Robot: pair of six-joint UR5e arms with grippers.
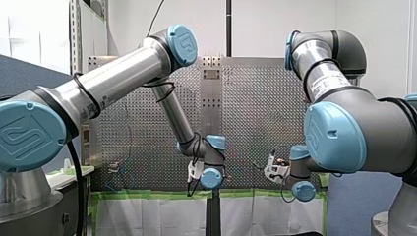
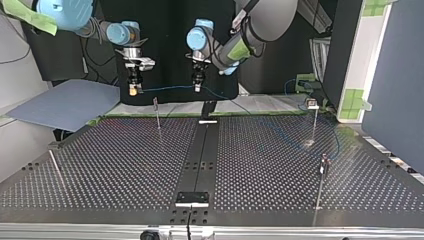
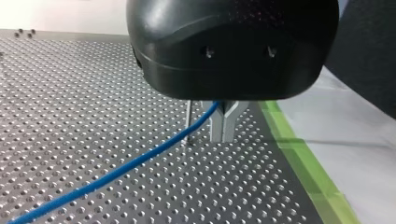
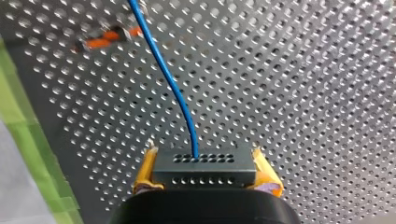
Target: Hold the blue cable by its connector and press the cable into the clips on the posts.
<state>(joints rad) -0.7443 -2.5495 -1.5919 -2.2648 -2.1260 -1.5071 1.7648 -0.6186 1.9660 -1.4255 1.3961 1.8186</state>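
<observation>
In the right wrist view my right gripper has its yellow pads shut on the black connector, and the blue cable leaves the connector's face. In the top view that right gripper hangs above the table's far edge at the left. The blue cable runs level from it to my left gripper, then sags away to the right. In the left wrist view the metal fingers are shut on the blue cable, with a thin post just beside them.
Thin posts stand on the perforated table: one under the cable span, one at the far right, one at the near right, one leaning at the left. Green tape marks the table edge. An orange clip shows beyond the connector.
</observation>
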